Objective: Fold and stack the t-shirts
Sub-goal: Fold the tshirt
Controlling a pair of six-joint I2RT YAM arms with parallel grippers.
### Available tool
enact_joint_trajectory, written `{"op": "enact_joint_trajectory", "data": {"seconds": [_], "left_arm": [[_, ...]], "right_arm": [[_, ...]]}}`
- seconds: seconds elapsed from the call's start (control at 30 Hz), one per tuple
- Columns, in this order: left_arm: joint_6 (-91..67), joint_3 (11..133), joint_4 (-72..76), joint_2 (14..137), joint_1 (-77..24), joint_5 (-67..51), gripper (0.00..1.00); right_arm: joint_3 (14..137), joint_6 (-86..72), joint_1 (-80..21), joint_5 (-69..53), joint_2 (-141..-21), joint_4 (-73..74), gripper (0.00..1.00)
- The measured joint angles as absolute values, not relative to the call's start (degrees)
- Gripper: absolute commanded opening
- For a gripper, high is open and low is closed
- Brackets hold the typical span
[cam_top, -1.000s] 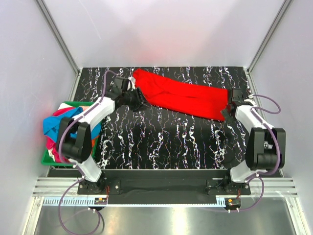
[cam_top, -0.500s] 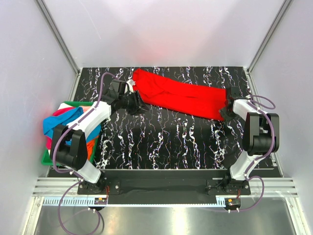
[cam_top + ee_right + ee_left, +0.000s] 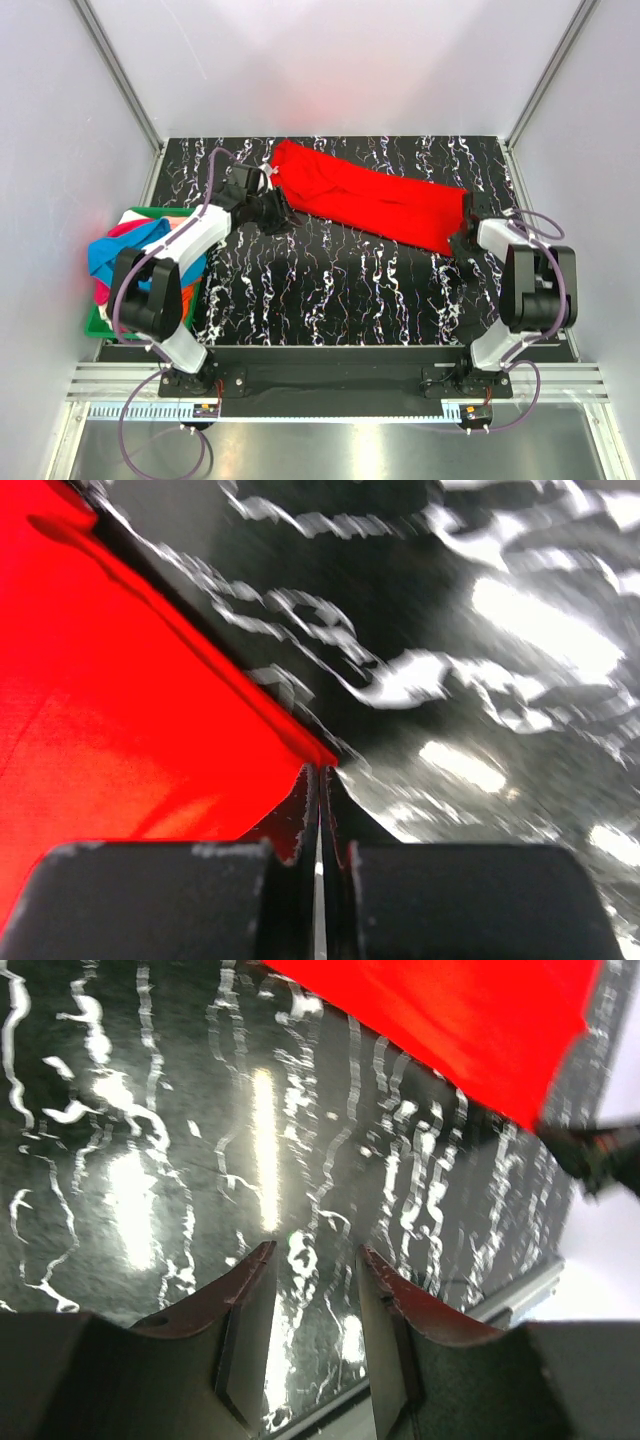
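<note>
A bright red t-shirt (image 3: pixel 375 198) lies as a long folded strip slanting across the far half of the black marbled table (image 3: pixel 340 290). My left gripper (image 3: pixel 287 217) is open and empty, well above the table just in front of the shirt's left end. In the left wrist view its jaws (image 3: pixel 315 1260) stand apart over bare table, with the red shirt (image 3: pixel 450 1020) at the upper right. My right gripper (image 3: pixel 460 238) is at the shirt's right end. In the right wrist view it (image 3: pixel 320 772) is shut, its tips pinching the corner of the red shirt (image 3: pixel 120 700).
A green bin (image 3: pixel 100 322) at the table's left edge holds a heap of blue, pink and orange shirts (image 3: pixel 125 250). White walls with metal posts enclose the table on three sides. The arm bases stand at the near edge.
My right gripper has shifted slightly toward the front, and the shirt's right corner has come with it. My left gripper has moved a little at the shirt's left end.
</note>
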State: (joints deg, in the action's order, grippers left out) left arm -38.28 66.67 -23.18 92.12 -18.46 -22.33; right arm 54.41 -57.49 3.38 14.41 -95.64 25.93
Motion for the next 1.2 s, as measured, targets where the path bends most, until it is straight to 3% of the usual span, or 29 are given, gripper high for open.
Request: {"op": "enact_joint_trajectory", "data": {"seconds": [0.27,0.37,0.47,0.6,0.83,1.2], "left_arm": [[-40.2,74.5,-23.6,104.7,-17.5,-17.9,0.41],[-40.7,79.2,-23.3,108.4,-16.3,-17.2,0.41],[-40.9,84.6,-22.5,111.7,-15.5,-17.3,0.41],[-41.0,91.2,-21.4,115.5,-15.4,-17.3,0.41],[-41.7,100.6,-19.5,124.7,-15.5,-18.0,0.38],[-42.5,106.7,-20.9,135.2,-16.6,-18.0,0.37]], "right_arm": [[40.1,-59.6,2.5,9.5,-78.9,25.2,0.00],[36.4,-60.0,0.5,6.7,-74.2,25.2,0.20],[34.1,-60.1,-1.1,3.7,-70.6,26.1,0.31],[34.6,-59.6,-1.4,1.8,-65.7,28.0,0.36],[41.2,-57.5,-1.5,-0.4,-64.6,28.1,0.36],[40.3,-52.4,-1.5,-5.8,-64.6,19.2,0.35]]}}
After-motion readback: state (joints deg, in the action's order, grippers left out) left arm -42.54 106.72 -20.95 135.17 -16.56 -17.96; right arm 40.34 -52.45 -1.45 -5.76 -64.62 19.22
